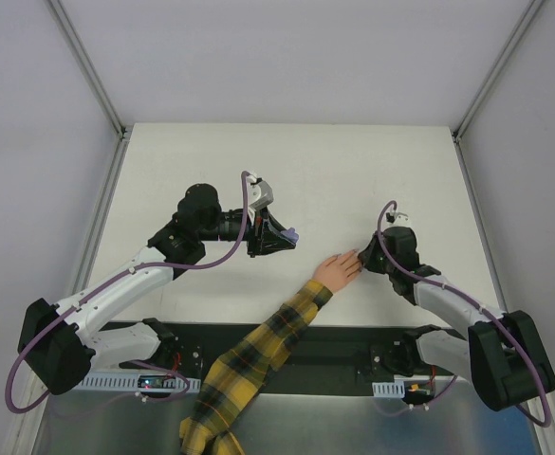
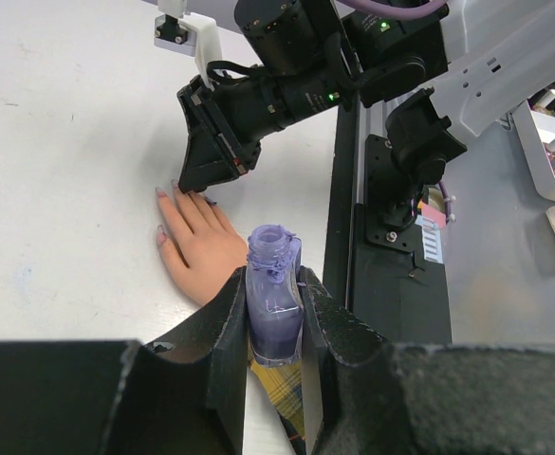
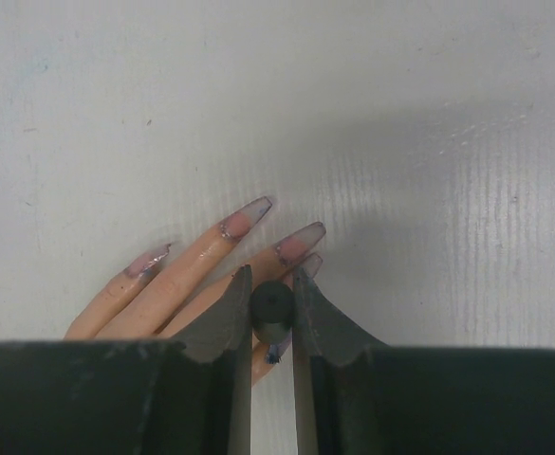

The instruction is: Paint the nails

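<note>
Nails (image 3: 249,213) are resting on the table (image 3: 400,114) near frame center, right fingers (image 3: 225,322) pinching a dark brush cap (image 3: 271,303) over them, left fingers (image 2: 222,327) pinching the open purple bottle (image 2: 274,313).

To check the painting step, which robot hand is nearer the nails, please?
Right: the right hand, shut on the dark cap, is at the nails; the left hand, holding the purple bottle, stands apart to their left.

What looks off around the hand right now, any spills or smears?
No spill shows on the table. The nails look patchy: purple sits along their bases and edges, centres bare pink. The open bottle in the left gripper has purple polish smeared around its neck; the right gripper holds the brush cap.
</note>
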